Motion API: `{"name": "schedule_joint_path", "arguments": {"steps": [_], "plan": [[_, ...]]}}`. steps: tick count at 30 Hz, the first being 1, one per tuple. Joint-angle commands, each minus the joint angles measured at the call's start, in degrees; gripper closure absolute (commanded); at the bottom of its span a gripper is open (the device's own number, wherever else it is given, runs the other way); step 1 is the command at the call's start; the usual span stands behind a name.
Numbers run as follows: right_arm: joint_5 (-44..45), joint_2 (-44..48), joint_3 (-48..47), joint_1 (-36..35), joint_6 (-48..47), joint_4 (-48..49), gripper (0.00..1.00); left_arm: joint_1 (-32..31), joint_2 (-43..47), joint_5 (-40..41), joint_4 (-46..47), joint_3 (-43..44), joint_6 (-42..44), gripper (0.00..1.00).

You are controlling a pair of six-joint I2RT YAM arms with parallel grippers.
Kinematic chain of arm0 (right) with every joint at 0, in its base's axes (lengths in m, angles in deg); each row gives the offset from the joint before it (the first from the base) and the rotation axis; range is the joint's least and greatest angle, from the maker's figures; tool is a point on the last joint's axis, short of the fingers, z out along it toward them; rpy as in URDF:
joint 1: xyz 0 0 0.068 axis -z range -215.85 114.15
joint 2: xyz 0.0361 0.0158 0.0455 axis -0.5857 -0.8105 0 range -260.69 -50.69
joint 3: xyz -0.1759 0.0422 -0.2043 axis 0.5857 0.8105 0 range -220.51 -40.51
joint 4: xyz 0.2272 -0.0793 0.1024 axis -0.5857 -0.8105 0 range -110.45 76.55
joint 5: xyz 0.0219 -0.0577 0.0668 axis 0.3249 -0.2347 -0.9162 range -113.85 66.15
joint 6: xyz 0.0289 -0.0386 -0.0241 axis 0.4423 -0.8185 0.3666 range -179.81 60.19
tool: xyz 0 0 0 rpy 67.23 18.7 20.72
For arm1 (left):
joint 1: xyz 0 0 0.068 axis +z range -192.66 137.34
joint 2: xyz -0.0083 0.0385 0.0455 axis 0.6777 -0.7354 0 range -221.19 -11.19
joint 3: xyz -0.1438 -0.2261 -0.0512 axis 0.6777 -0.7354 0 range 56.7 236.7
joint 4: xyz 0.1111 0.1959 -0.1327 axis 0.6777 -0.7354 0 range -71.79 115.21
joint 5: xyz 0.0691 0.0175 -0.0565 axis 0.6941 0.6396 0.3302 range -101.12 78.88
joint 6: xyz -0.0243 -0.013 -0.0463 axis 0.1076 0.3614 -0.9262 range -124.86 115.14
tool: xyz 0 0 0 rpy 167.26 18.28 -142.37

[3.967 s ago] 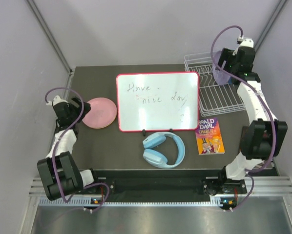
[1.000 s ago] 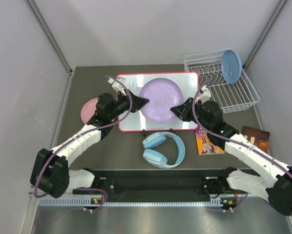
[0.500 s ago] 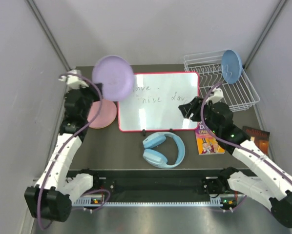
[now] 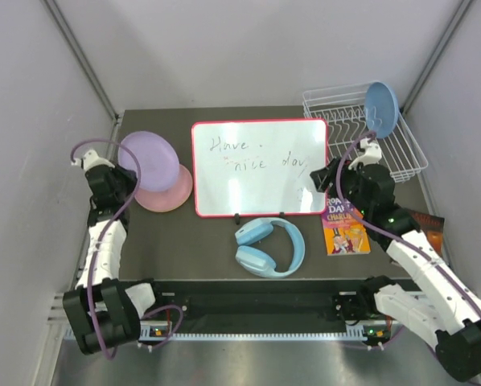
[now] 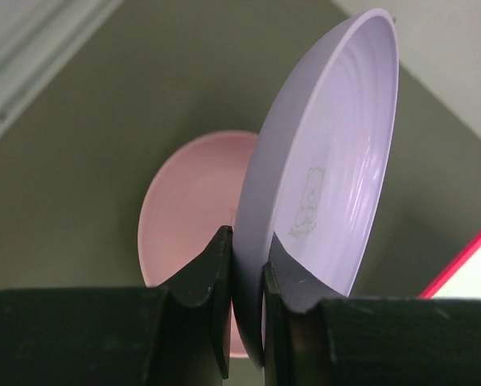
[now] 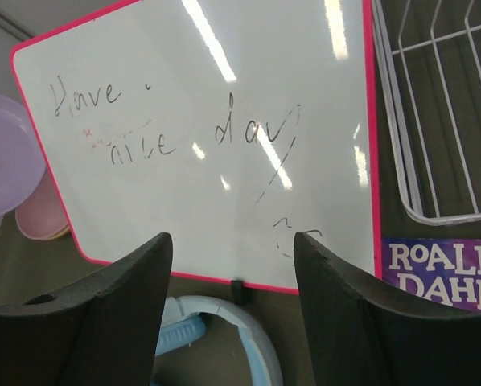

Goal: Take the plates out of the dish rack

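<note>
- the left pincer (image 5: 247,251) is clamped on the rim of a round lilac-purple plastic plate (image 5: 329,161), one black finger on each face.
- the lilac plate hangs tilted on edge in the wrist view. its inner face shows fine concentric rings and a faint printed figure near the middle.
- right under it a round pink plastic plate (image 5: 188,193) lies flat on the dark table (image 4: 184,241), at the left, just beside the whiteboard. from above the lilac plate (image 4: 148,161) overlaps the pink one (image 4: 172,197); i cannot tell whether they touch.
- a yellowish edge shows under the pink plate, perhaps another plate; the view is too poor to be sure.
- the right pincer (image 6: 231,237) has its fingers wide apart and holds nothing; it hovers over the near right part of the red-framed whiteboard (image 4: 261,169).
- the rectangular white wire dish rack (image 4: 409,165) sits at the far right corner of the table, just beside the whiteboard.
- it holds one round light-blue plastic plate (image 4: 381,108), standing upright at its far end; the near part of the rack (image 6: 433,121) shows only wires.
- near the rack lies a purple roald dahl paperback (image 4: 347,223), and light-blue headphones (image 4: 269,248) lie in front of the whiteboard.
</note>
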Motion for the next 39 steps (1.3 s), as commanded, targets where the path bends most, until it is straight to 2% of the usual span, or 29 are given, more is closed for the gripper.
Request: {"name": "schedule_joint_path", "arguments": {"steps": [1, 14, 18, 20, 22, 27, 30, 31, 32, 36, 39], "plan": [[-2.69, -1.24, -3.97, 2.72, -2.44, 0.75, 0.38, 0.43, -2.22, -3.78, 6.30, -2.51, -2.58, 1.00], [-7.54, -8.09, -13.89, 14.23, -7.11, 0.14, 0.37, 0.60, -7.49, -3.86, 9.12, -7.35, -2.31, 0.99], [-4.48, -11.70, -17.50, 17.05, -9.21, -0.04, 0.36, 0.43, -9.25, -6.41, 9.65, -7.18, -3.63, 0.59], [1.21, -12.75, -18.38, 17.49, -10.79, 1.35, 0.36, 0.51, -10.21, -7.81, 10.52, -7.44, -4.33, 0.54], [3.35, -13.54, -18.91, 18.02, -12.02, 2.59, 0.37, 0.51, -10.83, -8.79, 11.32, -7.62, -4.95, 0.52], [4.06, -18.72, -22.33, 21.71, -13.08, 3.74, 0.36, 0.51, -11.98, -8.36, 10.71, -6.83, -5.48, 0.44], [5.29, -22.94, -25.50, 24.52, -13.79, 3.30, 0.35, 0.51, -10.93, -4.16, 7.64, -5.69, -5.30, 0.25], [5.29, -24.26, -27.68, 25.39, -14.22, 2.87, 0.35, 0.51, -10.66, -3.09, 6.58, -5.34, -5.13, 0.10], [5.64, -26.44, -28.48, 25.84, -14.40, 2.43, 0.34, 0.51, -10.05, -2.38, 4.22, -4.99, -4.87, 0.01], [5.73, -31.29, -32.26, 28.04, -14.93, 2.51, 0.34, 0.69, -8.64, 1.40, 0.52, -3.06, -3.81, 0.01], [7.48, -35.68, -35.51, 29.18, -18.16, 3.82, 0.34, 0.69, -7.50, 0.44, -0.28, -2.09, -5.21, 0.01]]}}
